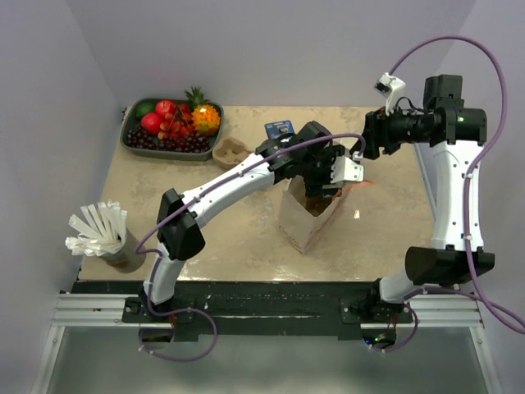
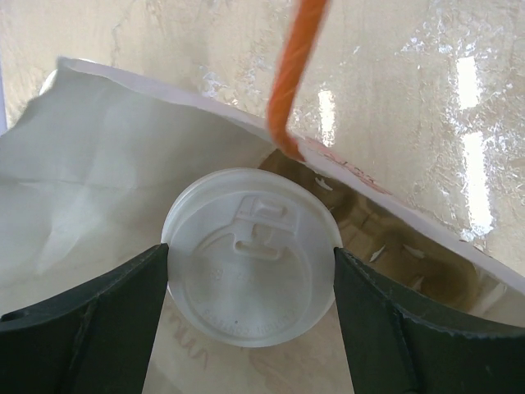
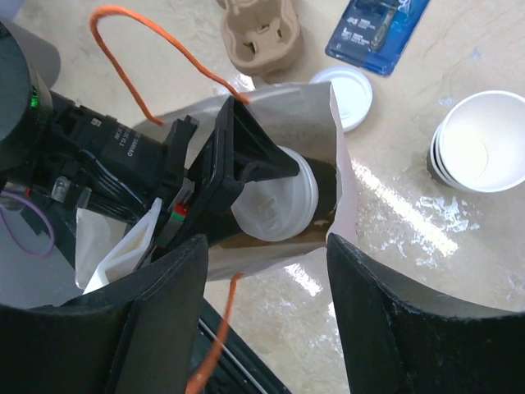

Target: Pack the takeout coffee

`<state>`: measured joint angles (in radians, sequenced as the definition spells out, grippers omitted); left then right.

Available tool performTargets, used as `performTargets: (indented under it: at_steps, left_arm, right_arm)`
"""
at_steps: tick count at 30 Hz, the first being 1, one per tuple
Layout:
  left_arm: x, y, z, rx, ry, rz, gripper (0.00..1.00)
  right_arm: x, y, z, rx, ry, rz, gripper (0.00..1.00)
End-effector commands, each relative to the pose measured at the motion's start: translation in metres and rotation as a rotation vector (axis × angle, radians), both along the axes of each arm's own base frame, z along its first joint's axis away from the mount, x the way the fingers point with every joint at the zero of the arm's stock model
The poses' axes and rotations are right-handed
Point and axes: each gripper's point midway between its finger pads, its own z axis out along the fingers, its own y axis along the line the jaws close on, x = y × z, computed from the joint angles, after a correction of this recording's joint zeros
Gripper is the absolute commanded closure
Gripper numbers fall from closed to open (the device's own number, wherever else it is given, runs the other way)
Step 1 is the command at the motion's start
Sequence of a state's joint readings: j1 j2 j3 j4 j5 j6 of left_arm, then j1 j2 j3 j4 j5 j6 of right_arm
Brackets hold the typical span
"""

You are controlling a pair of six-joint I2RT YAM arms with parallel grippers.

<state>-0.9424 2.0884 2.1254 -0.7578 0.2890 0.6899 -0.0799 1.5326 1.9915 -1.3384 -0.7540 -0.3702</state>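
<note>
Two dark fingers (image 2: 90, 320) of the left gripper (image 2: 250, 261) press the white lid of the coffee (image 3: 275, 205) from both sides, a firm hold on the one cup. The cup sits inside the mouth of the single paper bag (image 3: 287, 115). The right gripper (image 3: 267, 242) has its two jaws spread, one on each side of an orange handle; whether they touch the paper I cannot tell. Two orange handles (image 2: 293, 70) loop from the bag. On the table (image 1: 246, 246) beyond it lie one loose lid (image 3: 351, 92), one stack of nested cups (image 3: 480, 144), one carrier (image 3: 258, 33) and one blue packet (image 3: 377, 25). One fruit tray (image 1: 125, 135) sits at the far left corner.
</note>
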Motion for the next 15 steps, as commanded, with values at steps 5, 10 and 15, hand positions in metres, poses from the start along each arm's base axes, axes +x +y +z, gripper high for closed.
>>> performTargets:
  at_steps: [5,10,15]
  left_arm:
    - [0.002,-0.005,0.013,-0.044,0.018,0.009,1.00]
    - [0.002,-0.004,0.020,-0.058,0.017,0.013,1.00]
    - [0.001,-0.003,0.017,-0.059,0.045,0.021,1.00]
  right_arm:
    - [-0.009,-0.014,-0.038,-0.107,0.073,0.018,0.39]
    - [-0.007,-0.008,-0.050,-0.112,0.089,0.048,0.41]
    - [-0.007,0.003,-0.066,-0.132,0.101,0.078,0.48]
